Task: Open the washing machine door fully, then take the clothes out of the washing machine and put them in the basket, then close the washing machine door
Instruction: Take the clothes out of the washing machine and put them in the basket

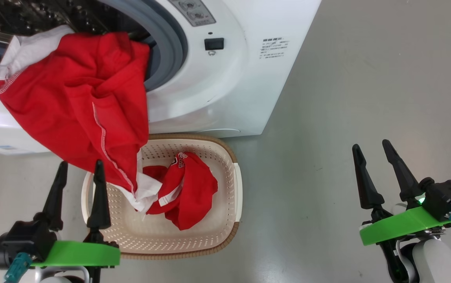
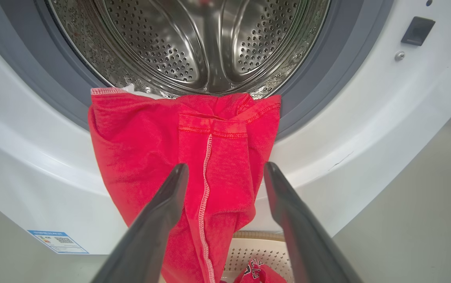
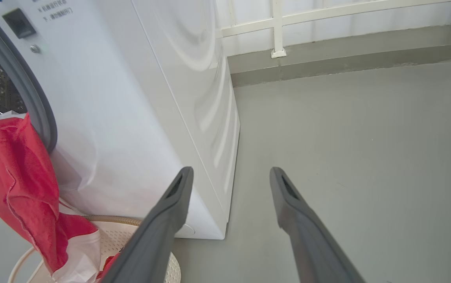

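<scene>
- Washing machine (image 1: 225, 78) mouth uncovered, so opening looks done; steel drum (image 2: 209, 47) seems bare
- One red lettered garment (image 1: 190, 192) lies in the basket (image 1: 238, 188), near the machine's front
- One hanging red garment (image 1: 76, 102) drapes over the gasket (image 1: 174, 43), tail reaching the basket
- Left tool (image 1: 81, 162) open beside it, gripping nothing; right tool (image 1: 370, 143) open, far right over the floor (image 1: 327, 118)
- Left to do: drop that garment, close the door
- Count: two garments, one basket

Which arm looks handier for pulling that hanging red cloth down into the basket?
Left. Its open jaws face the red garment hanging from the washing machine over the basket; the right jaws sit off to the side, over floor.
</scene>
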You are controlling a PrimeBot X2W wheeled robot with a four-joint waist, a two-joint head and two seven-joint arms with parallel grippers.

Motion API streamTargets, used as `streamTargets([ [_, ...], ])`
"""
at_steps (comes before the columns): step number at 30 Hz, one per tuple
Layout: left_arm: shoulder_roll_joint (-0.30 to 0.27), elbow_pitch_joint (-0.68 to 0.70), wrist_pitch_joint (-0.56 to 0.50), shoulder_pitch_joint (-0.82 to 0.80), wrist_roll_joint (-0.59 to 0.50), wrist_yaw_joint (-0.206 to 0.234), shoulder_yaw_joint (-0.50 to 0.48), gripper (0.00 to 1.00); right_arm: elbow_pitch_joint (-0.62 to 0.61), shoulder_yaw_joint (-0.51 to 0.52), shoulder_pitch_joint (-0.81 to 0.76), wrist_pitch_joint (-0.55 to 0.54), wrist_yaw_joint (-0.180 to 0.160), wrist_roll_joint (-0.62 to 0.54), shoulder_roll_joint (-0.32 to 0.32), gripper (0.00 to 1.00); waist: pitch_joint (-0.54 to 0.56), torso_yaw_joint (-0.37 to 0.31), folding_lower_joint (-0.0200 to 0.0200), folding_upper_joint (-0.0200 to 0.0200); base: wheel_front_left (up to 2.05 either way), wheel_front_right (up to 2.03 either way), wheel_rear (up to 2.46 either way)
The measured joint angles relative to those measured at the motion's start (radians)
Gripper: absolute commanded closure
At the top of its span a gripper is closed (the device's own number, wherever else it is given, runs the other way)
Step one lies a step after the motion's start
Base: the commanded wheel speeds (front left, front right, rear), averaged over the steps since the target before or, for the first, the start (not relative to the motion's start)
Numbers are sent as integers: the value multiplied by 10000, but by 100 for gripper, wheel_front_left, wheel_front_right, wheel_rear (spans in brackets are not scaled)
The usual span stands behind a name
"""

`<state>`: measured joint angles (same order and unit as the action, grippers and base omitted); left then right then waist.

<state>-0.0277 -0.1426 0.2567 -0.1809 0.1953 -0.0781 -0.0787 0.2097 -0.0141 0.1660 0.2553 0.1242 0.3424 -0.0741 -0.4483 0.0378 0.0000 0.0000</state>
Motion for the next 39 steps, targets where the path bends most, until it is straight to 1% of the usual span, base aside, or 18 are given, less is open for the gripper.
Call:
streamTargets([
  [8, 0, -244, 2, -208, -17, 12, -13, 0, -6, 19, -1, 0, 0, 0, -6, 0, -46, 32, 0, 0, 0, 0, 0],
  [11, 2, -422, 0, -512, -146, 2, -178, 0, -13, 19, -1, 0, 0, 0, -4, 0, -87, 42, 0, 0, 0, 0, 0],
  [15, 12, -918, 2, -1336, -596, -33, -610, 0, -19, 13, 4, 0, 0, 0, -4, 0, -177, 43, 0, 0, 0, 0, 0],
  [18, -4, -1432, 0, -2010, -836, -102, -1020, 0, -19, 8, 13, 0, 0, -2, -2, 0, -252, 24, 0, 0, 0, 0, 0],
  [24, -307, -2688, 2, -3184, -1221, -121, -1561, 0, -15, -13, 31, 0, 0, 0, 6, 0, -344, -111, 0, 0, 0, 0, 0],
  [33, -859, -4855, 0, -4684, -1446, -117, -1889, 0, -15, -132, 260, 0, 0, 0, 29, 0, -539, -353, 0, 0, 0, 0, 0],
  [36, -874, -5294, 2, -4963, -1563, -86, -1885, 0, -12, -207, 261, 0, 0, 0, 38, 0, -584, -454, 0, 0, 0, 0, 0],
  [39, -1047, -5877, 2, -5266, -1616, -86, -1910, 0, -12, -261, 280, 0, 0, 0, 50, 0, -655, -547, 0, 1, 0, 0, 0],
])
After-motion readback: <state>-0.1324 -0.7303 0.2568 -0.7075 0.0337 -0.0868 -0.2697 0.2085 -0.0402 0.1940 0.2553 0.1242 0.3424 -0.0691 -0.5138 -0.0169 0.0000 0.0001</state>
